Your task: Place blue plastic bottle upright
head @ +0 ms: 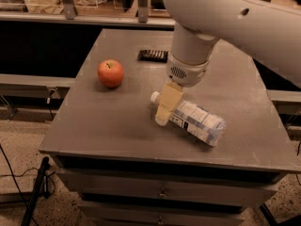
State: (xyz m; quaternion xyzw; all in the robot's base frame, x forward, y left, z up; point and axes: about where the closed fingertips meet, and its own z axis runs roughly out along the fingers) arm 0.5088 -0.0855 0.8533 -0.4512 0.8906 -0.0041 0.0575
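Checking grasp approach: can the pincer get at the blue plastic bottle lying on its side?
Probably yes: the pincer hangs at the neck end of the blue plastic bottle, nothing between; the apple sits well clear.

The bottle [197, 122] is lying on its side on the counter [108, 126], right of centre, with its cap end pointing left and toward the back. The tool [162, 118] is hanging at that cap end (overlapping the neck from this view). The apple [111, 73] is sitting well to the left, and a small flat object [153, 55] is lying behind both, near the far edge.
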